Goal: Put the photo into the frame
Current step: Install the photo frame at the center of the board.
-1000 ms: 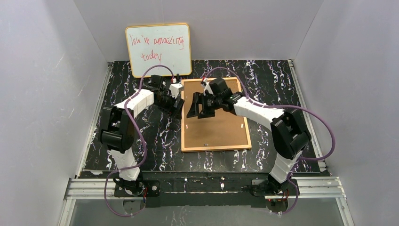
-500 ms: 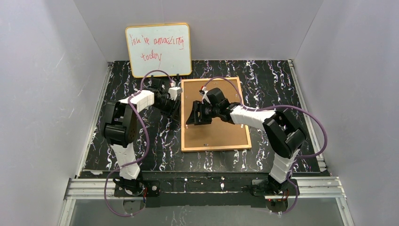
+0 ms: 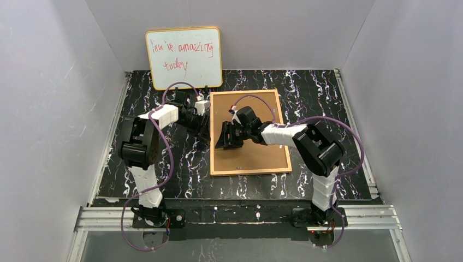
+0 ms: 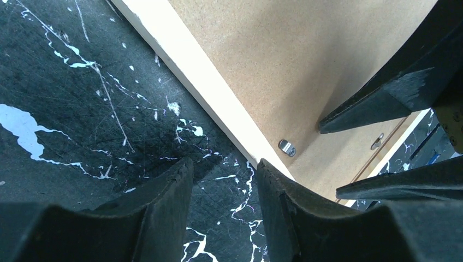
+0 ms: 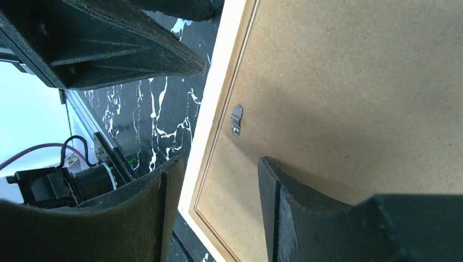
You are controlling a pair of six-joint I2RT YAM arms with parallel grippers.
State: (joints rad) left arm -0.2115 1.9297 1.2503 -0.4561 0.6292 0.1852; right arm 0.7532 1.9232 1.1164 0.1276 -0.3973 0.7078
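The frame (image 3: 261, 155) lies flat on the black, white-veined tabletop (image 3: 164, 164), a little right of the middle. Its brown fibreboard back faces up and its golden-wood rim shows all round. Behind it, a whiteboard (image 3: 184, 57) with red handwriting leans against the rear wall, its lower edge right by the frame's far left corner.

Both arms reach in towards the frame's left side. The left pincer (image 4: 224, 162) hangs over the tabletop just outside that side, its two dark fingers apart. Only marbled surface lies in the gap between them, and nothing is held. The pale rim of the frame runs diagonally past the tip of one finger (image 4: 281, 207); whether that finger touches the wood cannot be told.

The right pincer (image 5: 221, 160) comes from the other side and sits just inside the same left edge. Its fingers are apart and both over the fibreboard. The gap is wider than the rim, and the pincer is clamped on nothing.

A small metal turn clip (image 5: 236, 120) sits on the back, just inside the rim and close beyond the right pincer's fingertips. The left wrist view shows the same clip beside the rim, with the right pincer's dark fingers looming over the board beyond it. Purple cables loop from each wrist back along the arms.
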